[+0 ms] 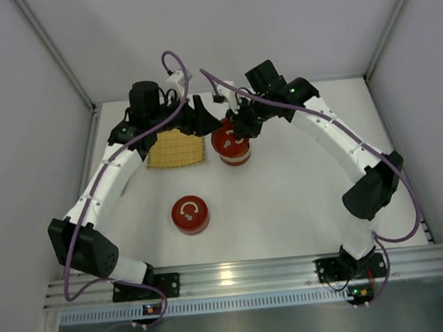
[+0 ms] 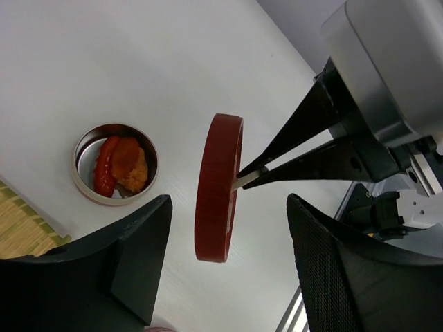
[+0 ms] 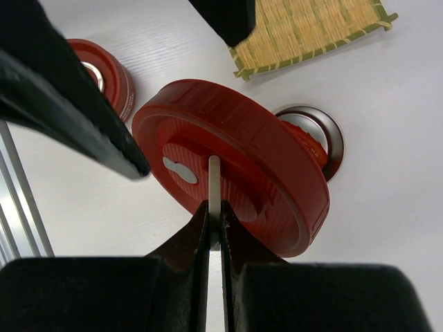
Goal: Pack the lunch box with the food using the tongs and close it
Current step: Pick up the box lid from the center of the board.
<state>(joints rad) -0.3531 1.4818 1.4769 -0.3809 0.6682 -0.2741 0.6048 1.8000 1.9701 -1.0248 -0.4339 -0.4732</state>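
The lunch box (image 2: 82,181) is a round steel-lined tub holding the food (image 2: 123,166), a red piece and an orange piece. Seen from above, the box (image 1: 236,159) stands right of the yellow mat. A red round lid (image 3: 277,166) hangs tilted high above the table, and my right gripper (image 3: 215,214) is shut on the lid's thin white tab (image 3: 214,181). My left gripper (image 2: 228,207) is open, its fingers (image 2: 131,263) standing on either side of the lid (image 2: 220,187) without touching it. The tongs are out of view.
A yellow woven mat (image 1: 175,148) lies left of the box, under my left wrist. A second red container (image 1: 189,214) with its lid on stands nearer the front. White walls enclose the table on three sides, and a metal rail (image 1: 246,275) runs along the front.
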